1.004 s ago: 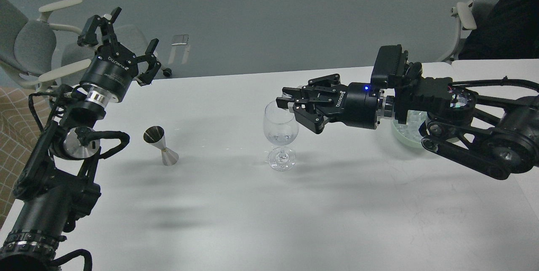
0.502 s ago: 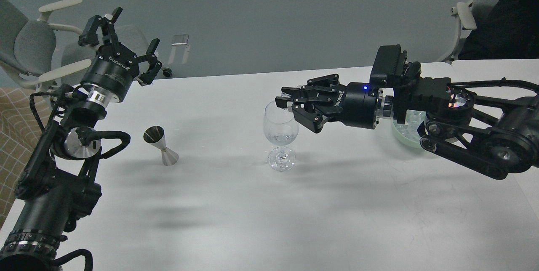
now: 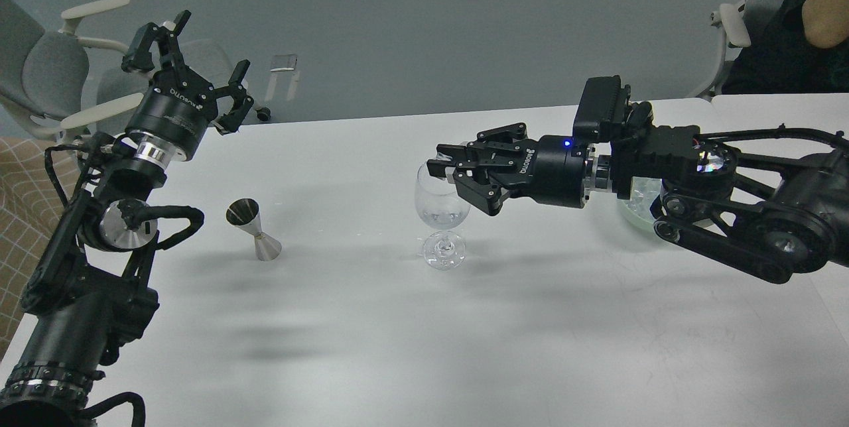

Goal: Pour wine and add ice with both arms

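A clear wine glass [image 3: 442,205] stands mid-table with a little clear wine [image 3: 441,219] in its bowl. My right gripper [image 3: 439,166] reaches in from the right. Its fingertips are over the glass rim, closed on what looks like a small clear ice cube. More ice [image 3: 641,192] lies in a pale green bowl [image 3: 629,217], mostly hidden behind my right arm. My left gripper [image 3: 192,49] is open and empty, raised above the table's far left edge. A steel jigger [image 3: 253,229] stands upright on the table below it.
The white table [image 3: 371,321] ends just behind the glass. Grey chairs [image 3: 46,69] stand at far left, another chair [image 3: 736,22] at far right. A person's bare arm [image 3: 826,12] shows at the top right corner.
My right gripper has moved slightly left, further over the glass rim. A person's bare arm has come into view at top right. The left arm has barely moved.
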